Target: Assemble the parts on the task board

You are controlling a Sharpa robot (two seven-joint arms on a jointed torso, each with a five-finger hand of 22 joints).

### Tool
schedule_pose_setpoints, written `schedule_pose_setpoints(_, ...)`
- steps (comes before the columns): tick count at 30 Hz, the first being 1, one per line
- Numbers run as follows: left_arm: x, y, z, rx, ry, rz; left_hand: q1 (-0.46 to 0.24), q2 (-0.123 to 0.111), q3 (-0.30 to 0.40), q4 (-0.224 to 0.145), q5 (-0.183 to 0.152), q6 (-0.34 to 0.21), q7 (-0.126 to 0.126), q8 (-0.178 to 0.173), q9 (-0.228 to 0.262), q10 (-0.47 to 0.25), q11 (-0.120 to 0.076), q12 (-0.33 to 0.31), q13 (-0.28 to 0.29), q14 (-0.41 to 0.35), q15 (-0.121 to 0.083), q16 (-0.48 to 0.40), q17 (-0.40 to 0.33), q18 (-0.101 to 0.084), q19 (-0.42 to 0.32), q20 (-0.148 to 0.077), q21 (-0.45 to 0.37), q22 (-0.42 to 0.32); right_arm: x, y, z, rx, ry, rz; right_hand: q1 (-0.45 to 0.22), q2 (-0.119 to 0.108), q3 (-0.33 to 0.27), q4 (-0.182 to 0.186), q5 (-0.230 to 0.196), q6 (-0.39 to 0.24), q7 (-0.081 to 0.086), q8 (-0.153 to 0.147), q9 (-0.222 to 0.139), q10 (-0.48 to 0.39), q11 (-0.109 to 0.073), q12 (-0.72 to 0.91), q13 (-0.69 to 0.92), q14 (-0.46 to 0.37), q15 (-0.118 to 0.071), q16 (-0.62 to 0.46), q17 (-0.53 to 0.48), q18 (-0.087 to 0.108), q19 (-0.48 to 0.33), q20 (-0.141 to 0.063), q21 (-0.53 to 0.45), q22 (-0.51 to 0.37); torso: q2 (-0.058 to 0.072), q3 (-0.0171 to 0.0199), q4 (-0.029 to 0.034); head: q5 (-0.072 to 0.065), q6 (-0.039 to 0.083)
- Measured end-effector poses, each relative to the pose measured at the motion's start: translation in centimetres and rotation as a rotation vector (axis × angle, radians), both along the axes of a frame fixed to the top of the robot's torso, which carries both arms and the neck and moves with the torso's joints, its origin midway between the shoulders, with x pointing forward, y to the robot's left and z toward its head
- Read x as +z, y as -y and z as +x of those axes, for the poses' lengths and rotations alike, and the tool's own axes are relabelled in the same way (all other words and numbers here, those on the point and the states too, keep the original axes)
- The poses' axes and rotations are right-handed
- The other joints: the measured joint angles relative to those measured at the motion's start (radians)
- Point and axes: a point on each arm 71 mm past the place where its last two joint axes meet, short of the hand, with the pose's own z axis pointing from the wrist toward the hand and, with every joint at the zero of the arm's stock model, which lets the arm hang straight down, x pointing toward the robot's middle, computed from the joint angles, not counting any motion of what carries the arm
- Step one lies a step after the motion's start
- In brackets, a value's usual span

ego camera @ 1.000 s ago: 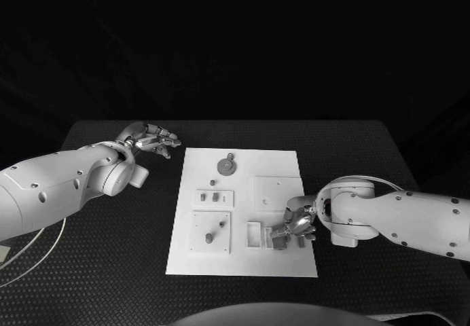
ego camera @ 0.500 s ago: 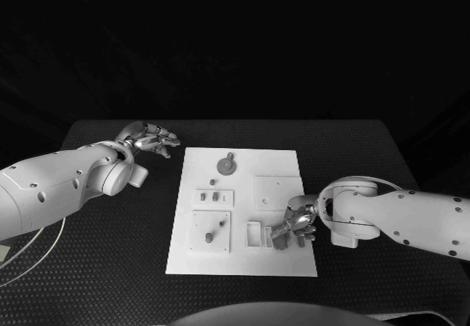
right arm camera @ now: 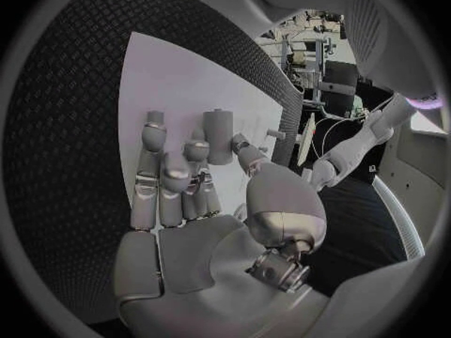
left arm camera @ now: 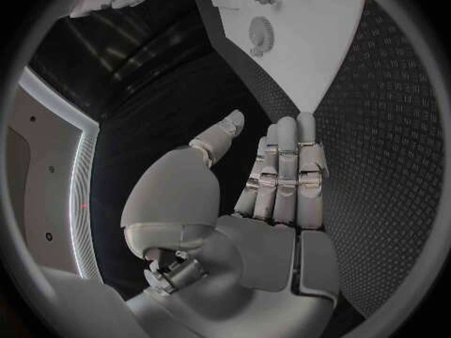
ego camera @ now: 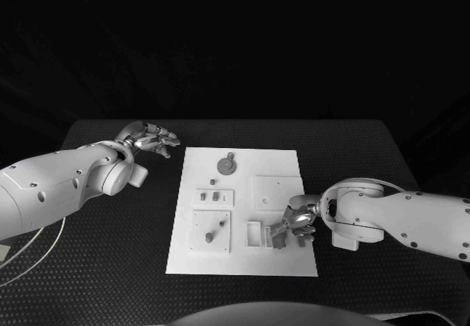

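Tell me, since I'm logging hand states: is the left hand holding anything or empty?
Empty. The left hand hangs over the black table beside the task board, fingers straight, nothing in them.

Black textured table (ego camera: 117,231), thin pale cable (ego camera: 39,261) at its left edge

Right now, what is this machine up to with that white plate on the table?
A two-armed robot is putting small grey parts together on the flat white task board. Its silver right hand is down over the board's right side, fingers beside a short grey cylindrical peg; whether it grips anything is unclear. Its silver left hand hangs off the board's far left corner, fingers extended and holding nothing. A round grey gear sits untouched.
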Motion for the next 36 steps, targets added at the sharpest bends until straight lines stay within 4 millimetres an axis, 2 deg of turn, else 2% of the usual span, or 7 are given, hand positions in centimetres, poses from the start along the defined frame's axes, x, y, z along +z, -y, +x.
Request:
schedule_pose_setpoints(14, 0.0, 0.0, 0.0, 0.001, 0.0, 0.0, 0.0, 0.0, 0.0, 0.0, 0.0, 0.0, 0.0, 0.0, 0.0, 0.0, 0.0, 0.0, 0.0, 0.0, 0.0, 0.0, 0.001, 0.0, 0.0, 0.0, 0.0, 0.0, 2.5, 0.0, 0.8, -0.004, 0.062, 0.03, -0.004, -0.002, 0.003, 0.003, 0.0, 0.0, 0.0, 0.001, 0.003, 0.0, 0.0, 0.0, 0.0, 0.0, 0.0, 0.0, 0.0, -0.001, 0.0, 0.0, 0.0, 0.0, 0.0, -0.0004, 0.0, 0.001, 0.001)
schedule_pose_setpoints(15, 0.0, 0.0, 0.0, 0.001, 0.0, 0.0, 0.0, 0.0, 0.0, 0.0, 0.0, 0.0, 0.0, 0.0, 0.0, 0.0, 0.0, 0.0, 0.0, 0.0, 0.0, 0.0, 0.001, 0.0, 0.0, 0.0, 0.0, 0.0, 2.5, -0.1, 0.8, -0.003, 0.062, 0.032, -0.004, -0.002, 0.004, 0.002, 0.0, 0.0, 0.0, 0.001, 0.003, 0.0, 0.0, 0.0, 0.0, 0.0, 0.0, 0.0, 0.0, -0.001, 0.0, 0.0, 0.0, 0.0, 0.0, -0.0004, 0.0, 0.001, 0.001)
schedule_pose_setpoints(17, 0.0, 0.0, 0.0, 0.001, 0.0, 0.0, 0.0, 0.0, 0.0, 0.0, 0.0, 0.0, 0.0, 0.0, 0.0, 0.0, 0.0, 0.0, 0.0, 0.0, 0.0, 0.0, 0.0, 0.0, 0.0, 0.0, 0.0, 0.0, 2.5, -0.5, 0.8, -0.001, 0.06, 0.039, -0.014, -0.012, 0.039, -0.033, -0.001, 0.0, -0.001, 0.001, 0.003, 0.0, 0.0, 0.0, 0.0, 0.002, 0.001, 0.0, 0.0, -0.002, 0.0, 0.0, 0.0, 0.0, 0.0, -0.0004, 0.0, 0.001, 0.001)
schedule_pose_setpoints(21, 0.0, 0.0, 0.0, 0.0, 0.0, 0.0, 0.0, 0.0, 0.0, 0.0, 0.0, 0.0, 0.0, 0.0, 0.0, 0.0, 0.0, 0.0, 0.0, 0.0, 0.0, 0.0, 0.0, 0.0, 0.0, 0.0, 0.0, 0.0, 2.5, -1.5, 0.8, 0.009, 0.044, 0.057, -0.017, -0.015, 0.043, -0.038, -0.001, -0.001, -0.001, 0.001, 0.003, 0.0, 0.0, 0.0, 0.0, 0.002, 0.002, 0.0, 0.0, -0.002, 0.0, 0.0, 0.0, 0.0, 0.0, -0.0003, 0.0004, 0.002, 0.001)
schedule_pose_setpoints(23, 0.0, 0.0, 0.0, 0.0, -0.001, 0.0, 0.0, 0.0, 0.0, 0.0, 0.0, 0.0, 0.0, 0.0, 0.0, 0.0, 0.0, 0.0, 0.0, 0.0, 0.0, 0.0, 0.0, 0.0, 0.0, 0.0, 0.0, 0.0, 2.4, -2.0, 0.9, 0.012, 0.035, 0.064, -0.018, -0.016, 0.069, -0.064, -0.002, -0.001, -0.001, 0.0, 0.001, 0.0, 0.0, 0.0, 0.0, 0.002, 0.002, 0.0, 0.0, -0.003, 0.0, 0.0, 0.0, 0.0, 0.0, -0.0003, 0.0006, 0.002, 0.001)
schedule_pose_setpoints(30, 0.0, 0.1, 0.0, -0.002, -0.001, -0.001, 0.0, 0.0, 0.0, 0.0, 0.0, 0.0, 0.0, 0.0, 0.0, 0.0, 0.0, 0.0, 0.001, 0.0, 0.0, 0.0, 0.0, 0.0, 0.0, 0.0, 0.0, 0.0, 2.0, -3.8, 1.2, 0.026, -0.009, 0.088, -0.018, -0.016, 0.078, -0.064, -0.004, -0.001, -0.001, -0.003, 0.001, 0.0, 0.0, 0.0, -0.001, 0.002, 0.002, 0.0, 0.0, -0.008, 0.0, 0.0, 0.0, 0.0, 0.0, -0.0011, 0.0012, 0.002, -0.002)
schedule_pose_setpoints(36, 0.0, 0.0, 0.0, -0.002, -0.001, -0.001, 0.0, 0.0, 0.0, 0.0, 0.0, 0.0, 0.0, 0.0, 0.0, 0.0, 0.0, 0.0, 0.001, 0.0, 0.0, 0.0, 0.0, 0.0, 0.0, 0.0, 0.0, 0.0, 1.4, -4.1, 1.1, 0.025, -0.031, 0.087, -0.018, -0.016, 0.079, -0.065, 0.0, -0.001, -0.001, -0.004, 0.002, 0.0, 0.0, 0.0, -0.002, 0.002, 0.002, 0.0, 0.0, -0.008, 0.0, 0.0, 0.0, 0.0, 0.0, -0.0011, 0.002, 0.002, -0.003)
